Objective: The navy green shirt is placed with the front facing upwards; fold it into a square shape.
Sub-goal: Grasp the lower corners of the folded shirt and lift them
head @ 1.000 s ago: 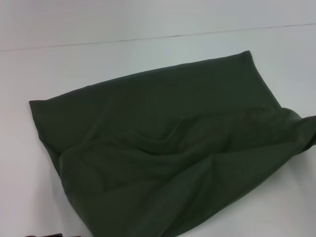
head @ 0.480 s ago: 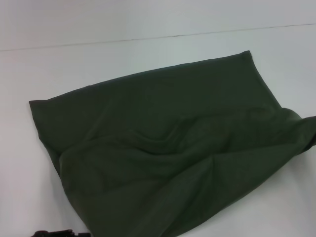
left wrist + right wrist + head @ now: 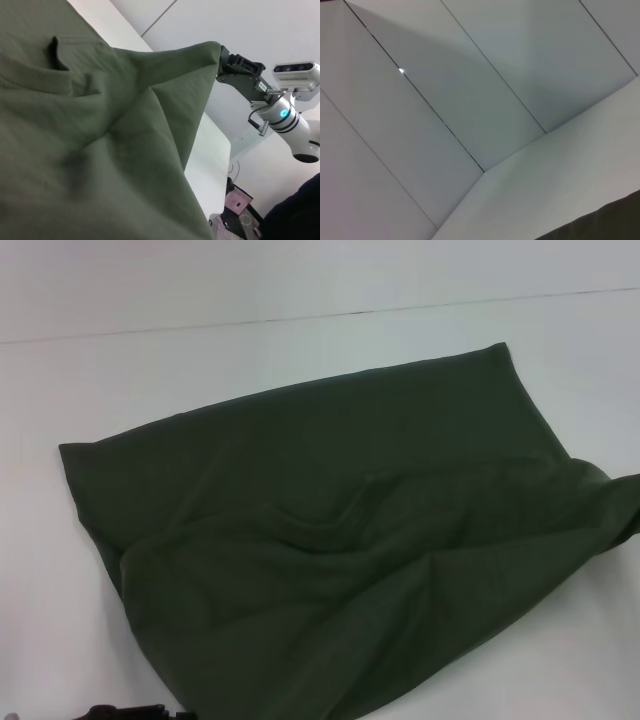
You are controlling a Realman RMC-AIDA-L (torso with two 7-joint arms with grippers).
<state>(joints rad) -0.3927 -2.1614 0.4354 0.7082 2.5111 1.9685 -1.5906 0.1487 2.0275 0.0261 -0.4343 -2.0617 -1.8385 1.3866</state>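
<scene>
Right tool (image 3: 220, 60) pinching a raised corner of the navy green shirt (image 3: 340, 540), seen from the left wrist view: black fingers clamped on the fabric peak, the white arm with a glowing blue ring trailing away behind. In the head view, only the shirt's lifted right corner at the picture's right edge, with the tool itself out of frame. Left tool (image 3: 125, 711) barely in sight as a dark sliver at the bottom edge of the head view, near the shirt's lower left hem; open or closed, cannot tell.

Shirt spread across the white tabletop (image 3: 250, 350), plain green side up, folded over itself into a broad skewed slab. Far edge straight and running diagonally from the left corner up toward the right. Near portion rumpled, with a curved ridge near the middle and creases fanning toward the lifted right corner. No lettering or label visible on the upward face. From the left wrist view, cloth filling most of the picture, draped in a tent-like slope from the pinched corner down over the tabletop edge.

Right wrist view: pale wall panels, a stretch of tabletop, and a dark strip of shirt at one corner.
</scene>
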